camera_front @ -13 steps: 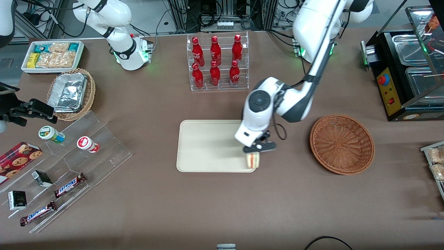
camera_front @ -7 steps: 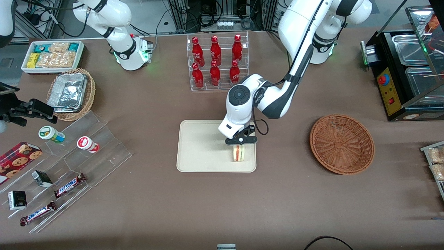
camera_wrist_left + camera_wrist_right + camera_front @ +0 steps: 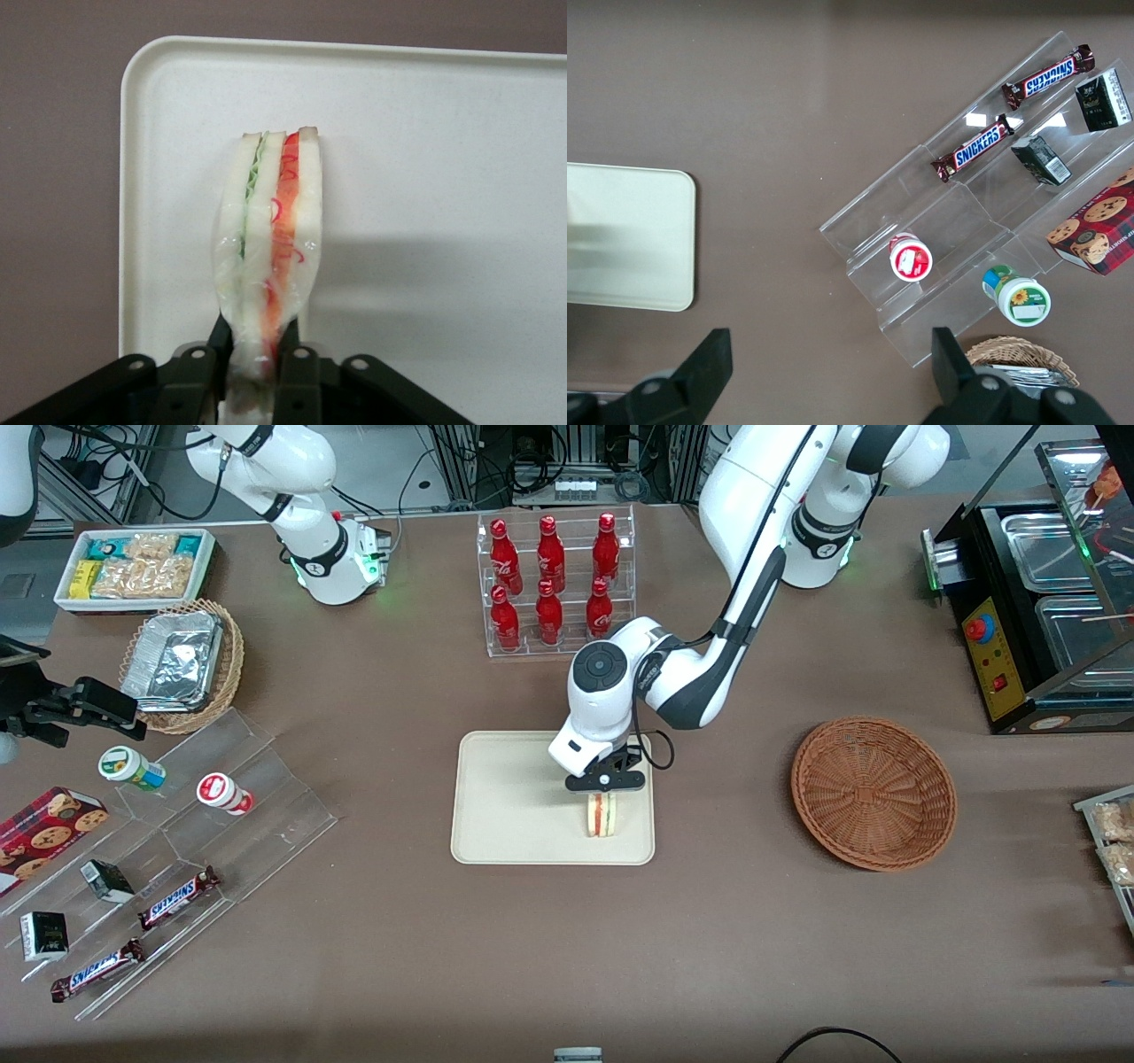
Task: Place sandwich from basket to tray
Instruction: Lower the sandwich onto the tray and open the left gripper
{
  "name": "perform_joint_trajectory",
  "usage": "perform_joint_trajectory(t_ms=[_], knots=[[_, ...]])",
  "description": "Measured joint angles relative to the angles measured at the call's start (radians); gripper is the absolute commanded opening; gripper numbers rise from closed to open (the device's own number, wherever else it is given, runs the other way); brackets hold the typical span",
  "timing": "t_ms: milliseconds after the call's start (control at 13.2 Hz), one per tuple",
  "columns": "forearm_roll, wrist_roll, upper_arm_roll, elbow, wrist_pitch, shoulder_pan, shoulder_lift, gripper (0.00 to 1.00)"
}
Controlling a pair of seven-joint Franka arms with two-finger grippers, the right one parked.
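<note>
Now sandwich (image 3: pixel 268 257) is held clenched in tool (image 3: pixel 605 788), directly below it, over tray (image 3: pixel 505 797), at tray end nearer basket (image 3: pixel 873 793). Long axis of wedge is pointed away from tool, cut edge turned to wrist camera. Contact with tray surface cannot be told. Arm is bent over tray, wrist turned downward. Basket is seen without sandwich; only lowering and release are judged to remain.
</note>
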Motion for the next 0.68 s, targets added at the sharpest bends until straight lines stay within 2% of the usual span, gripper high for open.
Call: perform_joint_trajectory(t_ms=[378, 681], knots=[[0.000, -0.006, 0.011, 0.019, -0.010, 0.001, -0.005, 1.00], [0.000, -0.035, 0.049, 0.099, -0.174, 0.011, -0.104, 1.00]])
